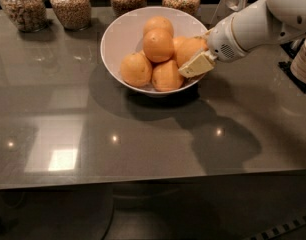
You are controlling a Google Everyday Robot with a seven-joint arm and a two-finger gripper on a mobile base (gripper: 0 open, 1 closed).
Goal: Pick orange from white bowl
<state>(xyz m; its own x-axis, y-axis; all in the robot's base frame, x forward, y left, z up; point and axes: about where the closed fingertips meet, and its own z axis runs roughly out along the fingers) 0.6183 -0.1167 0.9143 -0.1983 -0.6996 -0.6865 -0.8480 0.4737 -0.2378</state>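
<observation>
Gripper (195, 65) at 3 o'clock on the white bowl's (118, 39) rim; it is half open and closing, its hold cannot be told. The orange (158, 45) sits on the right side of the pile. Risk: nudged neighbouring oranges (165, 76) could roll it away.

I work from a single camera. It sits high on the near side of the counter (143, 149) and looks down and away at a slant, so the far edge with the glass jars (70, 6) runs along 12 o'clock and the near edge crosses toward 6 o'clock. It is fairly close: the white bowl (118, 39) fills the upper middle. The claw (195, 65) enters from 2 o'clock and sits at the bowl's 3 o'clock rim.
</observation>
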